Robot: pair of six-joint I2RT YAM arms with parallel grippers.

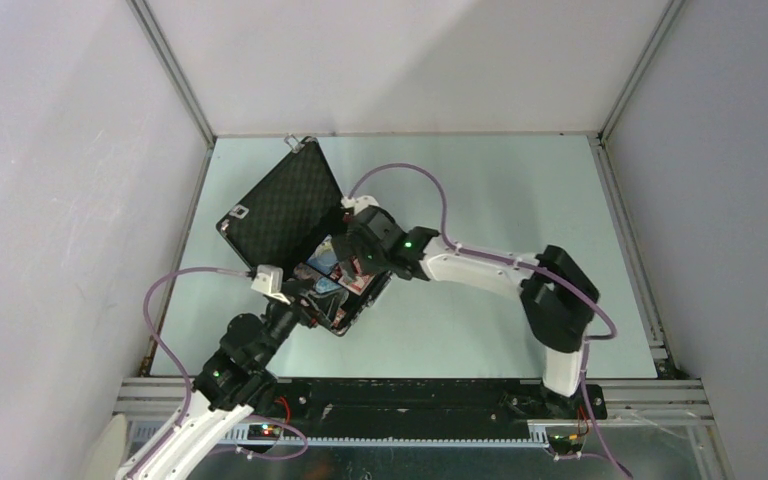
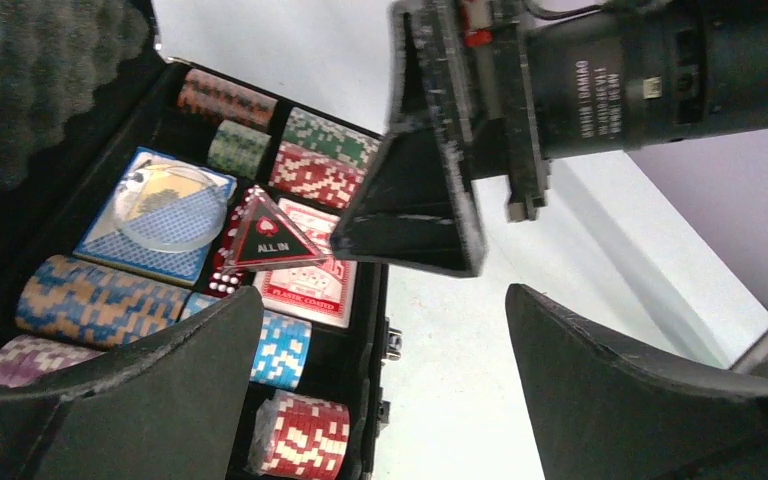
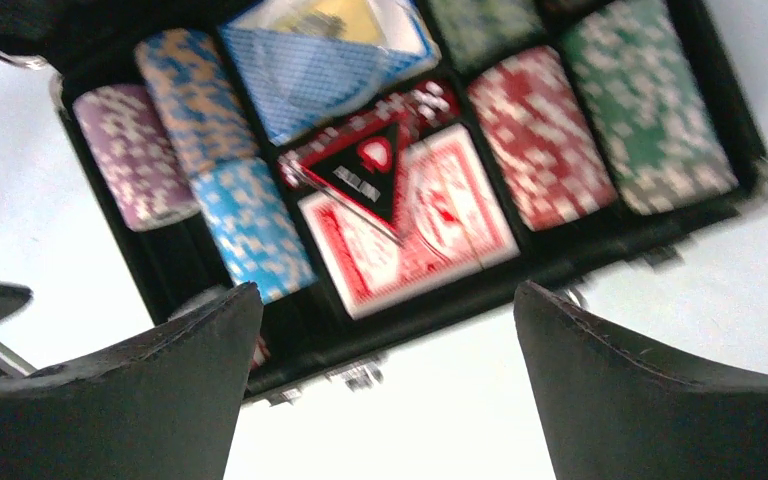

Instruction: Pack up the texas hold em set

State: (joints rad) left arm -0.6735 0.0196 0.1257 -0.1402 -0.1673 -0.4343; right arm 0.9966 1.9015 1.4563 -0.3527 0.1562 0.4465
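The black briefcase point(image 1: 280, 210) lies open on the table, its foam-lined lid up at the left. In its tray point(image 3: 600, 245) sit several chip stacks point(image 3: 545, 135), a blue deck point(image 2: 155, 215), a red deck point(image 3: 410, 230), red dice point(image 2: 225, 268) and the black-red "ALL IN" triangle point(image 2: 272, 238), which rests across the red deck. My right gripper point(image 3: 388, 320) hangs open and empty just above the tray's front edge. Also open and empty, my left gripper point(image 2: 385, 330) hovers over the tray's near corner by a red chip stack point(image 2: 305, 440).
The right gripper's finger point(image 2: 415, 215) shows close above the tray in the left wrist view. Metal latches point(image 3: 365, 372) stick out from the case's front wall. Pale green tabletop point(image 1: 520, 190) lies to the right, walled by white panels point(image 1: 720, 200).
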